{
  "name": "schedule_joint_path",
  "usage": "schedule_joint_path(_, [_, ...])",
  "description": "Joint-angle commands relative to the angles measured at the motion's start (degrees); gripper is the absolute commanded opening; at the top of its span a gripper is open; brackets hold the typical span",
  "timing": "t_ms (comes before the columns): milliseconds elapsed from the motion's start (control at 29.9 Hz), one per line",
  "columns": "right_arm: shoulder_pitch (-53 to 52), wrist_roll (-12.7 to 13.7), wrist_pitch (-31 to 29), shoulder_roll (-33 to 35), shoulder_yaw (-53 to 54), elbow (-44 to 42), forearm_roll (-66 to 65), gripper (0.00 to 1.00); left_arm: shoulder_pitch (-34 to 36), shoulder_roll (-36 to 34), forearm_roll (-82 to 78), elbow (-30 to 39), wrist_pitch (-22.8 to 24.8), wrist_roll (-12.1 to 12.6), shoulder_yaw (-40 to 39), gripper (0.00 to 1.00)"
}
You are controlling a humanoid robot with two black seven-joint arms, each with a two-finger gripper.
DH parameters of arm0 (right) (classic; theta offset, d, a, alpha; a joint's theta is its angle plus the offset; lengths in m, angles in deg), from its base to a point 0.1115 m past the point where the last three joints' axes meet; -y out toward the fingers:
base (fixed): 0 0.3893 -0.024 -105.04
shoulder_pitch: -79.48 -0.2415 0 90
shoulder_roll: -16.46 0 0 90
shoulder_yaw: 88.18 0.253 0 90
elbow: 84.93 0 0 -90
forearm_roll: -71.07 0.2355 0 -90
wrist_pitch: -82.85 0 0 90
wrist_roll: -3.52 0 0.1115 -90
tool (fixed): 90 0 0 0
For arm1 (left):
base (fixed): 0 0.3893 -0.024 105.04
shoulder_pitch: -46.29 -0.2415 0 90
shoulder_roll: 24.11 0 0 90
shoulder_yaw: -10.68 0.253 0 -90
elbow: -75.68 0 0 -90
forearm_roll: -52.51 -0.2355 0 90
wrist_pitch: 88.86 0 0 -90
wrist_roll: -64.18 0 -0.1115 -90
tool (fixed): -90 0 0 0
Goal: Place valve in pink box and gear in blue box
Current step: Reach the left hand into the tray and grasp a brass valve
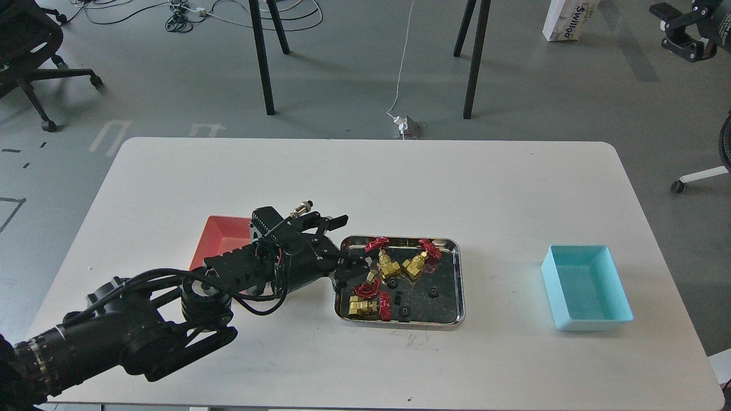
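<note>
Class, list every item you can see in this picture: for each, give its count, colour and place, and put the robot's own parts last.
Table: one, white, centre.
Steel tray: one, shiny, mid-table.
Valves: four, brass with red handwheels, in the tray.
Gears: a few, black, tiny, in the tray.
Pink box: one, left of the tray, partly behind the arm.
Blue box: one, turquoise, right side of the table.
Office chair: one, black, far left floor.
Left gripper: black, at the tray's left edge; open or shut unclear.
Right gripper: raised in the top-right corner, open.
</note>
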Motion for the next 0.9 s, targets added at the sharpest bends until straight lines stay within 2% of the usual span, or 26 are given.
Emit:
schedule_joint_path(0, [0.1, 0.0, 0.0, 0.0, -0.1, -0.1, 0.0, 0.99, -1.7, 2.9, 0.0, -1.5, 0.0, 0.0, -0.2, 0.92])
schedule_joint_path(301, [0.1, 0.0, 0.1, -0.4, -0.1, -0.4, 0.0, 0.99, -2.3, 7.5, 0.0, -7.9, -0.1, 0.0, -0.6, 0.92])
schedule_joint_path(569, [0.2, 0.0, 0.1, -0.4, -0.1, -0.5, 0.0, 0.99, -2.4, 8.9, 0.0, -10.1, -0.1, 0.0, -0.3, 0.90])
schedule_joint_path(736, [0.2, 0.0, 0.2, -0.4, 0.0, -0.7, 0.0, 0.99, -3.6, 8.3, 0.0, -10.1, 0.0, -0.2, -0.2, 0.83])
schedule_joint_path(870, [0.1, 0.0, 0.3, -1.2, -0.1, -1.4, 0.0, 0.99, -4.0, 8.3, 0.0, -10.0, 0.1, -0.2, -0.3, 0.69])
